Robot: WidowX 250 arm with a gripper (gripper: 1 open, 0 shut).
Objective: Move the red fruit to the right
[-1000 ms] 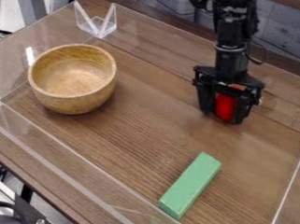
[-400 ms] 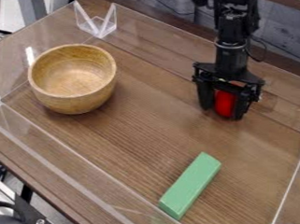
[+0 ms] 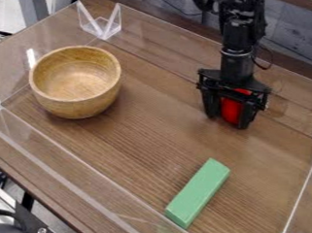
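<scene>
Covering the brown wooden table [image 3: 132,137] is a clear plastic tray. A wooden bowl [image 3: 75,81] sits left, a green block [image 3: 198,191] near the front; the gripper [image 3: 234,114] stands wide around the red fruit [image 3: 232,110]

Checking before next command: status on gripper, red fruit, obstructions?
Gripper open, pointing down, fingers straddling the red fruit. Fruit on the table, right side. Wooden bowl and green block well clear.
</scene>
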